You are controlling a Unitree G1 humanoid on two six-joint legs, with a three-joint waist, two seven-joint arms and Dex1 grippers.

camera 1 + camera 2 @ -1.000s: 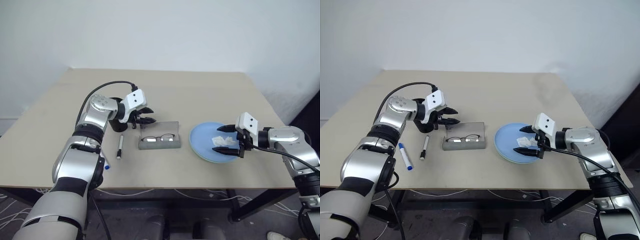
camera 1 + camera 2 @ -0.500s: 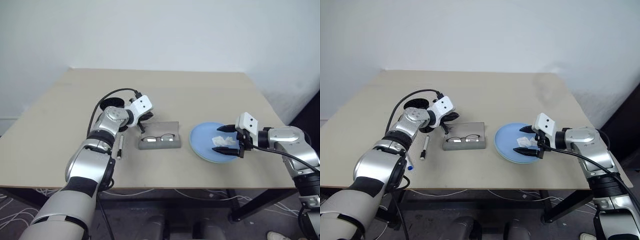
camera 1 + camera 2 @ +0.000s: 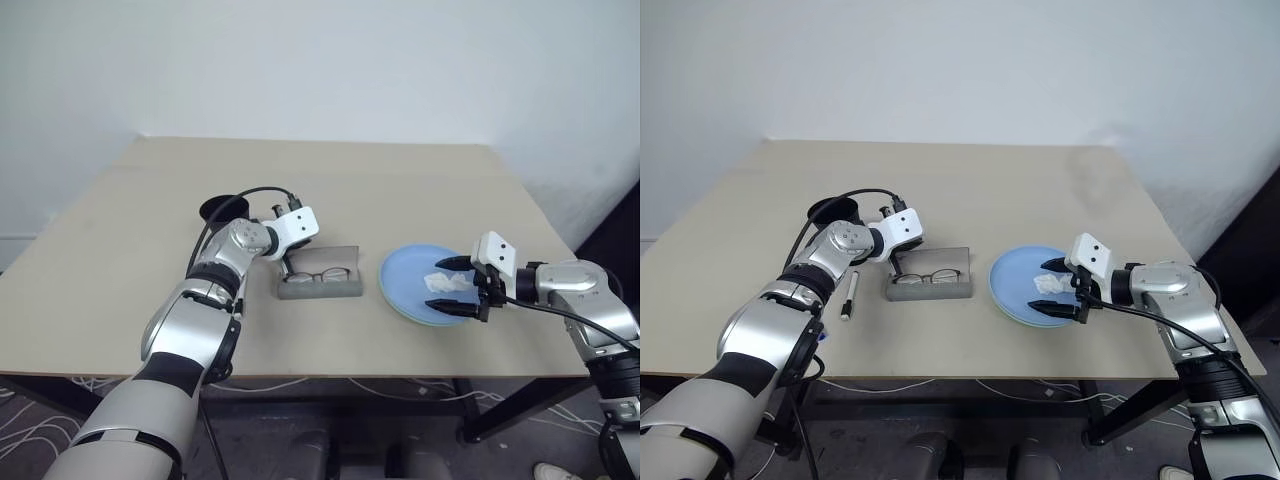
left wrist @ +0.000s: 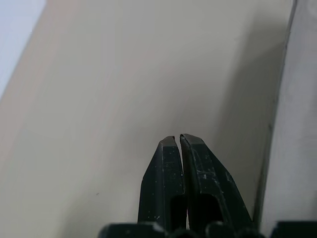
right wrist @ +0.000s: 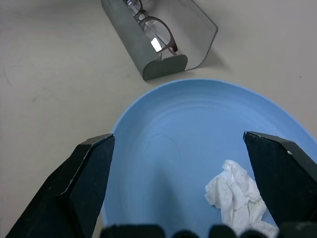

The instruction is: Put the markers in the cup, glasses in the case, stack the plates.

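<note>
A plain beige table (image 3: 400, 190) stands against a white wall (image 3: 320, 60), with white cables (image 3: 60, 400) trailing on the floor beneath it.

Working across from the left: the black cup (image 3: 832, 211) sits at about ten o'clock from the case, partly behind the left arm. In the right eye view a black-capped marker (image 3: 848, 297) lies on the table at about nine o'clock from the case, and a bit of blue (image 3: 821, 336) peeks out beside the arm, too little to name. The left gripper (image 4: 179, 141) hangs at the case's left end, its fingers pressed together on nothing — the left wrist view shows bare table past the tips and the case wall along one edge.

The grey case (image 3: 320, 284) lies open at table centre with the glasses (image 3: 322, 274) inside. At three o'clock from it sits the blue plate (image 3: 405, 285) holding a crumpled tissue (image 3: 444, 283); a pale rim peeks from under its near edge.

The right gripper (image 3: 452, 287) hovers over the plate with fingers spread wide, empty — the right wrist view shows them either side of the tissue, with the glasses in the case beyond.
</note>
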